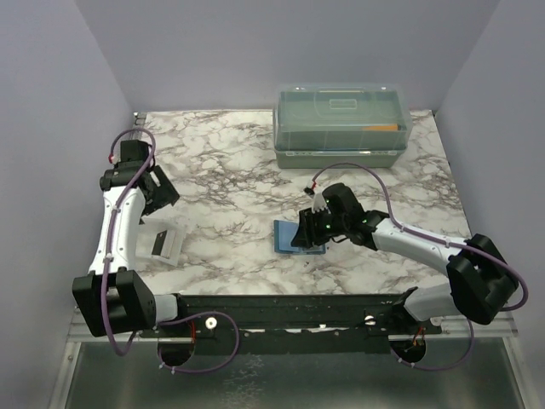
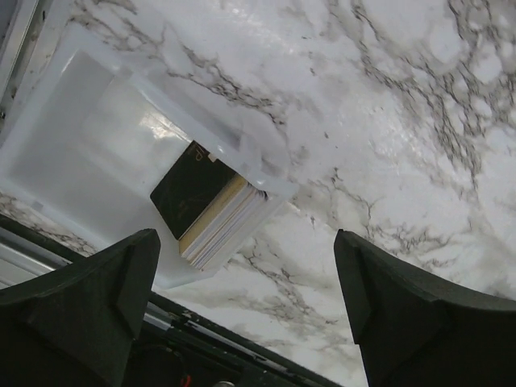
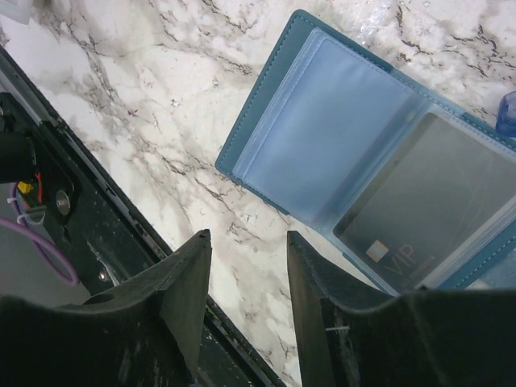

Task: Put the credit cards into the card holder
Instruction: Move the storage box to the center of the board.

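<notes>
On my left, the left gripper point(image 1: 163, 194) hangs over the left side of the tabletop point(image 1: 230, 170). Its fingers point(image 2: 81, 314) are spread wide with nothing between them, so it is released and empty. Just on the near side of it, close to the front-left corner, sits the small clear-white tray point(image 1: 174, 232). Through the left wrist camera I see the credit cards point(image 2: 211, 211) stacked inside that tray, up against one of its walls. The stack is slightly fanned, with a dark card on top and pale edges showing beneath.

Moving toward the middle, the card holder point(image 3: 322, 137) lies flat and opened on the marble, near the front edge and about midway along it, well apart from the tray. Its teal cover is down and its clear sleeves face up. One sleeve on its right half holds a dark VIP card point(image 3: 427, 210); the sleeve on its left half looks bare.

The right gripper point(image 3: 247, 242) hovers just beside the holder's near edge. Its fingers point(image 3: 181, 298) are parted by a narrow gap over bare marble, gripping nothing.

Farther right, against the far edge, stands the large translucent lidded box point(image 1: 343, 119), lid on.
</notes>
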`<state>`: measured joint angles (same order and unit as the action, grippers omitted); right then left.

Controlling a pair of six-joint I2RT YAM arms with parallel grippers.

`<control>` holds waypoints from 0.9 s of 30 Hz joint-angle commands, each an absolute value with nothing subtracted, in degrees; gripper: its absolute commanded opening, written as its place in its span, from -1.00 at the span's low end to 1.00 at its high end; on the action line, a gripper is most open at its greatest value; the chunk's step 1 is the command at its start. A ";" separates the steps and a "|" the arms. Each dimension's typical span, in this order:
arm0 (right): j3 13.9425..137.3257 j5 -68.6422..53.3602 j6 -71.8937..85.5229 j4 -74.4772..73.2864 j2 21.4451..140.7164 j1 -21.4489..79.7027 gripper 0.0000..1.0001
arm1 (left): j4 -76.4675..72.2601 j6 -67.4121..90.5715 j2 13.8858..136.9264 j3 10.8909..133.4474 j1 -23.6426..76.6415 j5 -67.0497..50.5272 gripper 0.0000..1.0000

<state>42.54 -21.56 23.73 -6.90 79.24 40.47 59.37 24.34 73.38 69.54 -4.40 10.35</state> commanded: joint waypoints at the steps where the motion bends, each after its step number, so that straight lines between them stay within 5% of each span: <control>1: 41.32 -22.31 22.07 -6.32 77.32 40.17 -0.07 | 55.56 35.25 74.35 66.48 -11.58 7.74 0.85; 6: 41.45 -21.53 22.00 -6.54 77.06 40.17 -0.07 | 52.84 44.14 77.39 64.34 -15.53 5.06 0.63; 27: 41.62 -18.98 21.29 -6.98 77.19 40.14 -0.09 | 44.89 59.70 83.62 58.60 -18.75 6.06 0.46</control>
